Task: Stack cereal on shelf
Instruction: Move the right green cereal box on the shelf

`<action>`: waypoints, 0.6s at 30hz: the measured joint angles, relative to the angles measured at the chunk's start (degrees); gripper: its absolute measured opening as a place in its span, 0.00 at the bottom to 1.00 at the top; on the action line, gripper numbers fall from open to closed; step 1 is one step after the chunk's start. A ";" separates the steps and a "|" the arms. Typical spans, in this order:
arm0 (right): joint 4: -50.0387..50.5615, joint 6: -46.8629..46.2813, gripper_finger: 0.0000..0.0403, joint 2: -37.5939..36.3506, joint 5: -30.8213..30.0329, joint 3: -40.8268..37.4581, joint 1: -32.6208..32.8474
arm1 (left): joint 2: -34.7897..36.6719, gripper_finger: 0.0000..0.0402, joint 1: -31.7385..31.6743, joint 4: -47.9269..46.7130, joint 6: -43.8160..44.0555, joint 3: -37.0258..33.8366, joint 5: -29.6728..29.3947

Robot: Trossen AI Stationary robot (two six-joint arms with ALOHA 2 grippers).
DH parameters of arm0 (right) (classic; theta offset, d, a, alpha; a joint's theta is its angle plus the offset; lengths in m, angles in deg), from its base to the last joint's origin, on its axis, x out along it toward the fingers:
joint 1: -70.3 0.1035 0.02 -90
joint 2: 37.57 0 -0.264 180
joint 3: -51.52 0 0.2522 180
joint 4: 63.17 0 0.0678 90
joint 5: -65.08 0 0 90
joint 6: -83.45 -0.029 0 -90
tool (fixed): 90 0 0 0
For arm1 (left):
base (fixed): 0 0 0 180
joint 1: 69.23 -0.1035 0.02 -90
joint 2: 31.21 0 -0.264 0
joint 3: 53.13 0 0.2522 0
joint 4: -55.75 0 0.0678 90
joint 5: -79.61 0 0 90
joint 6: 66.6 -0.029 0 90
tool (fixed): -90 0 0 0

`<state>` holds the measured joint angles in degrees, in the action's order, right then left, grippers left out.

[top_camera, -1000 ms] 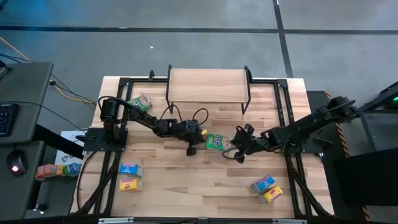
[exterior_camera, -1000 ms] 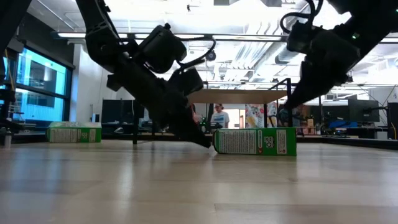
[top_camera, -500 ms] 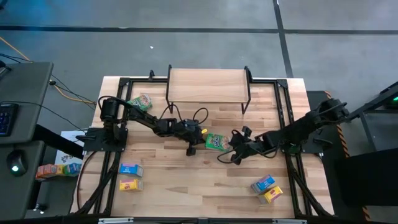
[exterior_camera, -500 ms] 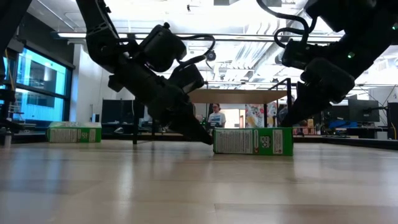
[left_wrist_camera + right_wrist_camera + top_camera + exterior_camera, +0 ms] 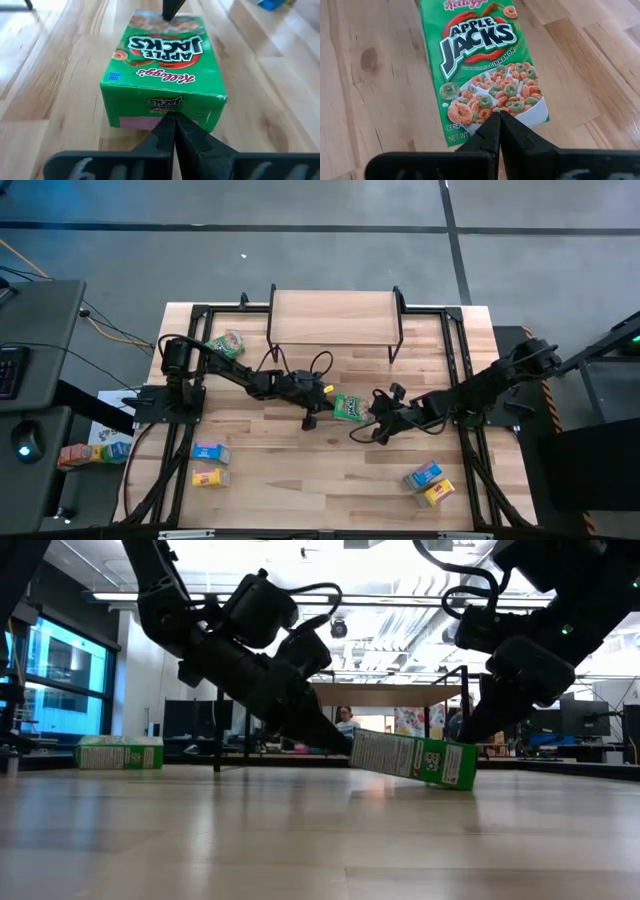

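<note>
A green Apple Jacks cereal box (image 5: 349,408) lies mid-table, tilted in the low view (image 5: 412,758), with its left end raised and its right end on the tabletop. My left gripper (image 5: 328,404) is shut, its tips at the box's left end (image 5: 174,120). My right gripper (image 5: 371,413) is shut, its tips at the box's right end (image 5: 498,117). The shelf (image 5: 335,316) stands at the far middle on thin black legs, its top bare. A second green box (image 5: 226,343) lies flat at the far left. My left gripper presses its shut fingertips against the box's short left end face (image 5: 165,107), low on it. It comes slanting down from the table's left. That end is lifted off the wood. My right gripper's shut fingertips meet the box's right end at the edge of its printed top face (image 5: 487,111), slanting down from the table's right. That end (image 5: 462,778) stays on the tabletop.
A blue box (image 5: 208,452) and a yellow box (image 5: 208,476) lie near the front left. Another blue box (image 5: 423,475) and yellow box (image 5: 437,493) lie near the front right. Black frame rails (image 5: 458,350) run along the table's sides. A person (image 5: 349,725) stands in the room beyond.
My right gripper has gone down, onto the box's right end. In the last half second my left gripper's tips have risen, and the box has tipped: its left end is lifted while its right end stays on the table.
</note>
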<state>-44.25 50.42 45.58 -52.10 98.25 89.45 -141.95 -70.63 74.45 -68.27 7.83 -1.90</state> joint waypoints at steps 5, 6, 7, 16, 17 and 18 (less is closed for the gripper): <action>1.01 -0.09 0.00 0.02 -0.41 -0.04 -0.02 | 0.84 0.00 0.80 3.96 0.00 0.00 2.81; 1.09 -0.40 0.00 0.06 -0.49 -0.07 -0.04 | 1.25 0.00 0.95 5.15 0.00 0.05 3.45; 1.13 -0.69 0.00 0.12 -0.57 -0.07 -0.07 | 1.75 0.00 1.15 5.78 0.01 0.24 3.56; -0.56 -1.34 0.00 0.22 -0.71 -0.11 -0.07 | 3.23 0.00 1.89 12.27 -1.46 0.25 3.00; -0.75 -1.19 0.00 0.22 -0.74 -0.11 -0.07 | 3.23 0.00 1.88 12.15 -1.51 0.33 3.00; -1.05 -1.17 0.00 0.22 -0.83 -0.11 -0.07 | 3.23 0.00 1.77 12.01 -1.51 0.43 2.99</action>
<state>-45.30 49.25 45.80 -52.94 98.14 89.39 -138.72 -68.86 86.46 -69.78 8.27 1.09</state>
